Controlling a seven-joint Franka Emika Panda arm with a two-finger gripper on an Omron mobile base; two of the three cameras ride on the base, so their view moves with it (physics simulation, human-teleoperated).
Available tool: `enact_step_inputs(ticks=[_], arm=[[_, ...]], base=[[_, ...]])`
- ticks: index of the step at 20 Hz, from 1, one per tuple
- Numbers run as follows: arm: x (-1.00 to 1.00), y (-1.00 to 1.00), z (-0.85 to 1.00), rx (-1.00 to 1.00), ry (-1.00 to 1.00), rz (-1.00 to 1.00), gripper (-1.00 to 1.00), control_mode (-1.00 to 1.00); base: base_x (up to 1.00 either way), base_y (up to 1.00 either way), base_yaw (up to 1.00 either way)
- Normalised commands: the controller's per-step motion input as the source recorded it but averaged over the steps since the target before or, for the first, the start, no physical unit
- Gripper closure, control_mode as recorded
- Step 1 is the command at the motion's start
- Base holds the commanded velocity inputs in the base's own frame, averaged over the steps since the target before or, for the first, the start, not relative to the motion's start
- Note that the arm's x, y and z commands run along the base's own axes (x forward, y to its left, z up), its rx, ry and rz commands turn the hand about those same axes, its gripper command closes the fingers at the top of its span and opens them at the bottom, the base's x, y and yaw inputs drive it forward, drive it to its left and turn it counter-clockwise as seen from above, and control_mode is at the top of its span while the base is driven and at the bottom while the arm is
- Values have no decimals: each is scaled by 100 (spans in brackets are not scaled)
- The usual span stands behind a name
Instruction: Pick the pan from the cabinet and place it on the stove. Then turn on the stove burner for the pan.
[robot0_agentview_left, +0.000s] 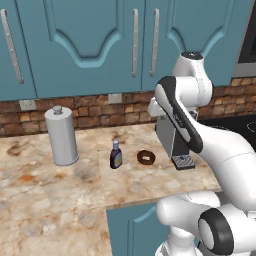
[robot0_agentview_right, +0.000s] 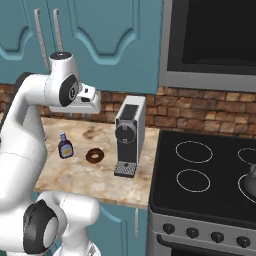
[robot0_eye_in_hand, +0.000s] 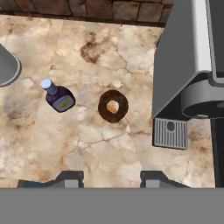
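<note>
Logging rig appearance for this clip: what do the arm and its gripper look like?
The arm is built of glossy white, rounded links with dark grey to black bands and round caps at the joints. No loose cables can be made out. The gripper ends in two small dark grey, blocky fingertips.

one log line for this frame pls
phase: pre-grasp | claw: open, empty, above counter | cabinet: doors closed | near: donut, bottle, coffee machine | stove: no pan

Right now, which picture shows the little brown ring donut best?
The hand view: it looks straight down on the small brown ring-shaped donut, hole and all, between the dark syrup bottle and grey coffee machine. The left base view and right base view show it small and slanted.
</note>
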Motion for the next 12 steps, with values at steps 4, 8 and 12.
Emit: enact_step_inputs(ticks=[4,8,12], arm=[[-6,4,0,0,0,0,-100,-100],[-31,28,-6,-1,-21,3,-100,-100],[-33,19,8,0,-35,2,-100,-100]], base=[[0,0,0],[0,0,0],[0,0,0]])
